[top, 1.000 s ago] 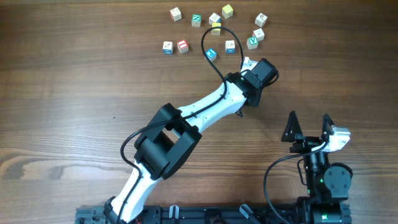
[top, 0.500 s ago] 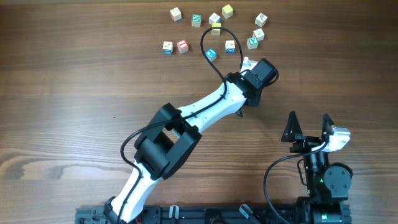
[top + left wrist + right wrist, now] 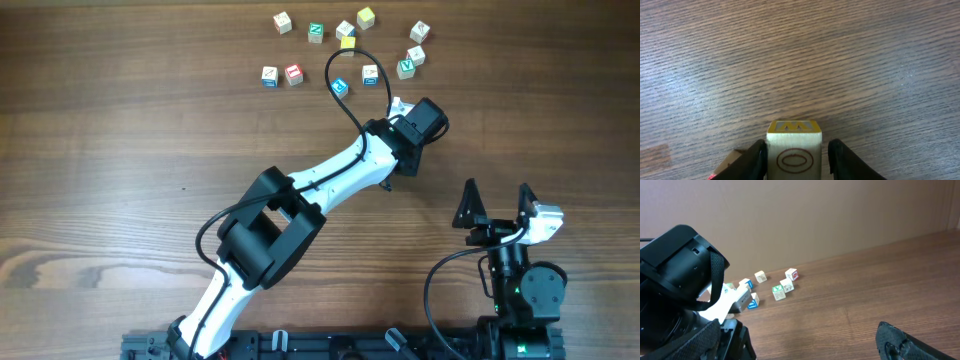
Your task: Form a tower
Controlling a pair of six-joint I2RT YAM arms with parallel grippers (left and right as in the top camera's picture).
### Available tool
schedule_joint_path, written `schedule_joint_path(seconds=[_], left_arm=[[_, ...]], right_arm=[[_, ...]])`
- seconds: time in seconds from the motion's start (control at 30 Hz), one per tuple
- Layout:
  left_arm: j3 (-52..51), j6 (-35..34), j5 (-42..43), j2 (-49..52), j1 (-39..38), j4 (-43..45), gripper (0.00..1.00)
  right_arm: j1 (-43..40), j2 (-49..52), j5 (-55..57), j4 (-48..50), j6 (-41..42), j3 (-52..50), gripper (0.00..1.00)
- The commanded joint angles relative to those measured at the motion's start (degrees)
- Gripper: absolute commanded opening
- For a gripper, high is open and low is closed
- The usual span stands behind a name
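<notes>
Left gripper (image 3: pixel 796 146) brackets a cube standing on the table (image 3: pixel 792 162), jaws a hair clear of its sides. The cube is right of centre, just near of the loose cubes (image 3: pixel 315 32). Risk: a finger catching the cube on withdrawal would skew or topple it.

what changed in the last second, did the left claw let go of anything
Little: the left claw slid a touch back toward the robot, and its jaws now stand just clear of the W block, apparently releasing it. The loose cubes and the open right claw stayed put.
</notes>
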Motion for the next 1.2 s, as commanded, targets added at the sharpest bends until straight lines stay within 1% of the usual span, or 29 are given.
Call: schedule_joint_path(seconds=[0.0, 0.13, 0.17, 0.3, 0.37, 0.47, 0.53, 0.6, 0.63, 0.73, 0.8, 0.83, 0.87, 0.97, 1.03, 1.13, 1.17], left_arm=[[-0.7, -0.5, 0.4, 0.5, -0.2, 1.2, 0.43], [-0.7, -0.3, -3.9, 0.5, 0.3, 3.1, 0.51], [-0.7, -0.3, -4.7, 0.5, 0.8, 3.7, 0.55], [-0.6, 0.3, -4.9, -0.1, 3.8, 3.6, 0.58], [-0.6, 3.0, -5.7, -1.4, 5.7, 3.3, 0.59], [-0.6, 2.9, -6.8, -4.8, 9.6, 2.6, 0.61], [-0.6, 2.9, -5.2, -6.1, 11.1, 1.7, 0.63], [-0.6, 2.9, -2.5, -6.2, 11.5, 0.6, 0.63], [-0.6, 2.9, -2.5, -6.2, 11.5, -0.4, 0.62], [-0.6, 2.4, -1.5, -6.2, 11.5, -2.8, 0.57], [-0.6, 2.5, 4.8, -6.2, 11.5, -2.8, 0.52], [-0.6, 2.5, 6.3, -6.1, 11.5, -2.4, 0.23], [-0.6, 2.5, 6.3, -6.0, 11.5, -1.7, 0.04], [-0.6, 2.4, 6.4, -5.5, 11.4, 1.7, 0.04], [-0.6, 3.0, 8.1, -4.0, 11.0, 3.8, 0.04], [-0.6, 3.1, 9.8, -2.2, 11.0, 3.9, 0.04], [-0.6, 4.2, 11.9, -1.6, 11.0, 4.3, 0.04]], right_arm=[[-0.3, -0.3, 0.3, 0.2, -0.4, -0.1, 1.00], [-0.3, -0.3, 0.3, 0.2, -0.4, -0.1, 1.00], [-0.3, -0.3, 0.3, 0.2, -0.4, -0.1, 1.00], [-0.3, -0.3, 0.3, 0.2, -0.4, -0.1, 1.00], [-0.3, -0.3, 0.3, 0.2, -0.4, -0.1, 1.00], [-0.3, -0.3, 0.3, 0.2, -0.4, -0.1, 1.00], [-0.3, -0.3, 0.3, 0.2, -0.4, -0.1, 1.00], [-0.3, -0.3, 0.3, 0.2, -0.4, -0.1, 1.00], [-0.3, -0.3, 0.3, 0.2, -0.4, -0.1, 1.00], [-0.3, -0.3, 0.3, 0.2, -0.4, -0.1, 1.00], [-0.3, -0.3, 0.3, 0.2, -0.4, -0.1, 1.00], [-0.3, -0.3, 0.3, 0.2, -0.4, -0.1, 1.00], [-0.3, -0.3, 0.3, 0.2, -0.4, -0.1, 1.00], [-0.3, -0.3, 0.3, 0.2, -0.4, -0.1, 1.00], [-0.3, -0.3, 0.3, 0.2, -0.4, -0.1, 1.00], [-0.3, -0.3, 0.3, 0.2, -0.4, -0.1, 1.00], [-0.3, -0.3, 0.3, 0.2, -0.4, -0.1, 1.00]])
